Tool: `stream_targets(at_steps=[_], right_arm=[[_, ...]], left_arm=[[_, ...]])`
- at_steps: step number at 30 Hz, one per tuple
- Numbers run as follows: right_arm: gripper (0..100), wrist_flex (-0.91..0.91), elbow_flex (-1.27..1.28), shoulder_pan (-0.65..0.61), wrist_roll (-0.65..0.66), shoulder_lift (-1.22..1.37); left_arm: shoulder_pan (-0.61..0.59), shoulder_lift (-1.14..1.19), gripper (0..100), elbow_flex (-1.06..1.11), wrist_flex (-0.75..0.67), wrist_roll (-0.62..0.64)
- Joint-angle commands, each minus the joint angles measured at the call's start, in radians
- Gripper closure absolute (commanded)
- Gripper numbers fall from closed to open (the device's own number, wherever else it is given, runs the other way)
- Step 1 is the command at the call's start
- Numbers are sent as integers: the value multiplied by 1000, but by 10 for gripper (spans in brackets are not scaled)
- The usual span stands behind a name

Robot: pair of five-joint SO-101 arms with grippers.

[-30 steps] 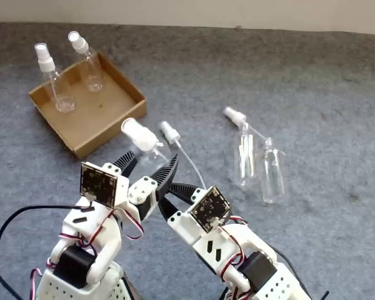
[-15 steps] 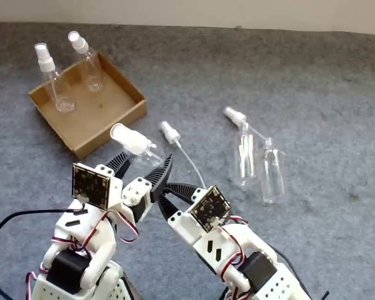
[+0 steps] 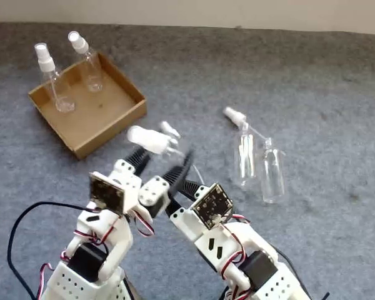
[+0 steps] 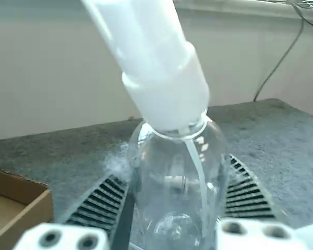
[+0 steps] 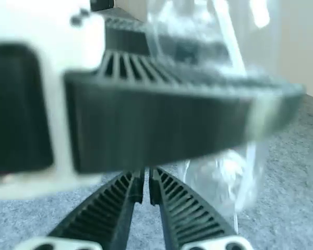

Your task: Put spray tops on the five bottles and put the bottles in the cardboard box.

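My left gripper point(image 3: 162, 164) is shut on a clear bottle point(image 3: 155, 141) with a white spray top, held above the carpet and tilted so the cap points toward the cardboard box point(image 3: 115, 122). The left wrist view shows the bottle point(image 4: 177, 177) between my ribbed fingers point(image 4: 101, 200), with its spray top point(image 4: 156, 57) leaning. My right gripper point(image 3: 178, 190) sits just beside and below the left one, shut on nothing. In the right wrist view the right gripper point(image 5: 146, 185) lies under the left gripper's finger point(image 5: 161, 125) and the bottle point(image 5: 224, 172). Two capped bottles point(image 3: 55, 84) stand in the box.
A loose spray top point(image 3: 169, 129) with its thin tube lies just beyond the held bottle. Two clear bottles point(image 3: 244, 156) point(image 3: 272, 175) lie side by side to the right, with another spray top point(image 3: 234, 115) at their far end. Grey carpet covers the table.
The left arm has swung right and forward with the bottle, tipping it further over so that its cap points left. The right arm has hardly moved.
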Motion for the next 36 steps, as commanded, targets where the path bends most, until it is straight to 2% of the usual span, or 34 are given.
stream_targets(at_steps=[1, 10, 21, 27, 36], right_arm=[[979, 1, 166, 12, 8, -5], [979, 1, 166, 15, 8, -5], [979, 2, 166, 16, 8, -5], [979, 2, 166, 16, 8, -5], [979, 4, 166, 16, 6, -4]], left_arm=[[58, -12, 954, -108, 140, 8], [61, -12, 954, -257, 384, 11], [67, -12, 954, -369, 585, 8], [59, -12, 954, -343, 572, 9], [39, -12, 954, -165, 278, 5]])
